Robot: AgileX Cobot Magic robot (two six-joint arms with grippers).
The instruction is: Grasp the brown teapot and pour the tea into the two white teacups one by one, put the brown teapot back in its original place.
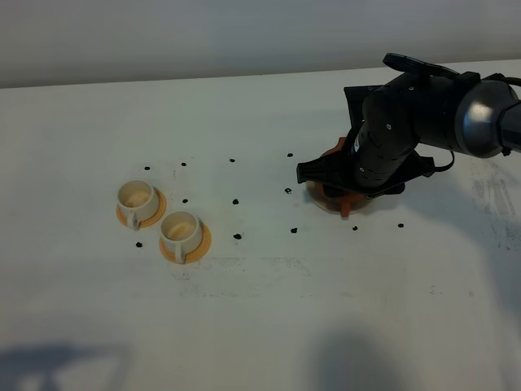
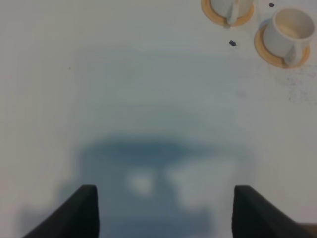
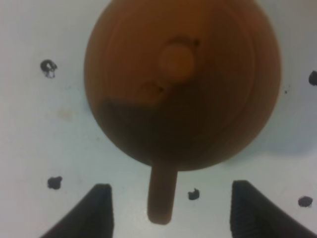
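Observation:
The brown teapot [image 3: 181, 79] fills the right wrist view from above, its knobbed lid up and its straight handle [image 3: 162, 196] pointing between the fingers. My right gripper [image 3: 173, 210] is open, with one finger on each side of the handle and a gap to both. In the exterior high view the right arm covers most of the teapot [image 1: 346, 204], which sits on the white table [image 1: 320, 199]. The two white teacups [image 1: 136, 198] [image 1: 181, 229] stand on orange saucers at the left. My left gripper [image 2: 166, 210] hangs open over bare table, with a cup [image 2: 290, 27] far ahead.
Small black marks [image 1: 236, 200] dot the white table between the cups and the teapot. The table's far edge [image 1: 203, 77] runs along the back. Dark shadows [image 1: 358, 358] lie on the front of the table.

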